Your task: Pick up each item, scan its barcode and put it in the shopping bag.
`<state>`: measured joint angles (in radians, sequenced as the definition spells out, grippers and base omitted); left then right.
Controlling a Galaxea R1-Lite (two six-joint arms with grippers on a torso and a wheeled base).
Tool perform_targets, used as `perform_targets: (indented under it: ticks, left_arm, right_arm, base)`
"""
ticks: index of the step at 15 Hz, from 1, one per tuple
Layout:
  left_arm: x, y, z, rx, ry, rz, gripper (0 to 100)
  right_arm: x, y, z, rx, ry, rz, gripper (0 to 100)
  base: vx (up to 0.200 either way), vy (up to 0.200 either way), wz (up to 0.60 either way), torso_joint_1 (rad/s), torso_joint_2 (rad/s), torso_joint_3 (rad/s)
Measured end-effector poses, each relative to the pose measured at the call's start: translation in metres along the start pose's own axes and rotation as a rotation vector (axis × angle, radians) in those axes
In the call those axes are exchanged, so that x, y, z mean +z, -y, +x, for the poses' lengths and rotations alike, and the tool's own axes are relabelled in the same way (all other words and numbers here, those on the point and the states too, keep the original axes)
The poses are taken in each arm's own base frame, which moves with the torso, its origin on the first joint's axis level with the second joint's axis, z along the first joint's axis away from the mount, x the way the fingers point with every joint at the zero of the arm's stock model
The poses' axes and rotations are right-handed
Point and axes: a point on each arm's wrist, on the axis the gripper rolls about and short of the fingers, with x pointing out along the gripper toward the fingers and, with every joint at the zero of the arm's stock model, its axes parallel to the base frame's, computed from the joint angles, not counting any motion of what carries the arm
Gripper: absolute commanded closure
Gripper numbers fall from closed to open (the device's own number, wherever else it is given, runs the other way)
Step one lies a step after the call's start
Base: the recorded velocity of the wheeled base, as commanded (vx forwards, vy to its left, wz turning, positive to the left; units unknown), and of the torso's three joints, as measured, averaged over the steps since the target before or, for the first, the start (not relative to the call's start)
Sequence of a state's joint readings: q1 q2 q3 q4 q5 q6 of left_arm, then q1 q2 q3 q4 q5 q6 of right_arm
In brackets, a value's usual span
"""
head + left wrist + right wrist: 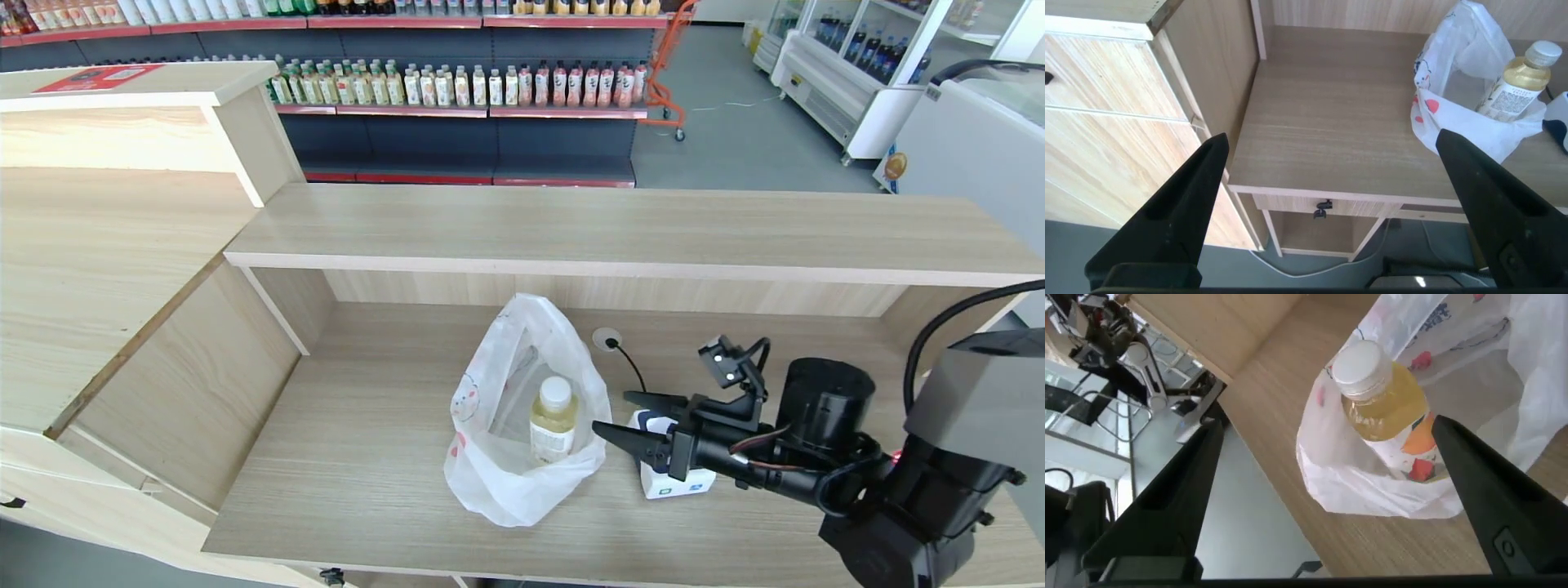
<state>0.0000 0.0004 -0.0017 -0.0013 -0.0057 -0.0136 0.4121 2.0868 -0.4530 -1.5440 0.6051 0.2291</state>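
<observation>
The bottle [553, 418] is stood upright, cap up, inside the shopping bag [500, 482], near the worktop's [367, 433] front edge. The right pincer [612, 411] is held open, empty, just beside the bag; the left pincer [1333, 139] is spread open too.

i see the white shopping bag [490, 482] standing open on the counter [367, 457]. a bottle [553, 425] of yellow drink with a white cap stands up straight inside it. a small white scanner [669, 483] sits just beside.
</observation>
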Motion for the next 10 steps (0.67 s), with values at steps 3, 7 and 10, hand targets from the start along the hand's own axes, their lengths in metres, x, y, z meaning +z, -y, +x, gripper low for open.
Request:
perform_targets:
  ticks: [3,7,10]
  left_arm:
    - [0.0,0.0,0.0,0.0,0.0,0.0,0]
    - [0.0,0.0,0.0,0.0,0.0,0.0,0]
    - [0.0,0.0,0.0,0.0,0.0,0.0,0]
  right_arm:
    - [0.022,-0.001,-0.038,-0.09,0.005,0.033,0]
    - [0.055,-0.012,-0.098,-0.251,-0.043,0.107,0]
    - [0.078,-0.025,-0.155,-0.446,-0.096,0.214,0]
  base:
    - [0.0,0.0,0.0,0.0,0.0,0.0]
    - [0.0,0.0,0.0,0.0,0.0,0.0]
    - [0.0,0.0,0.0,0.0,0.0,0.0]
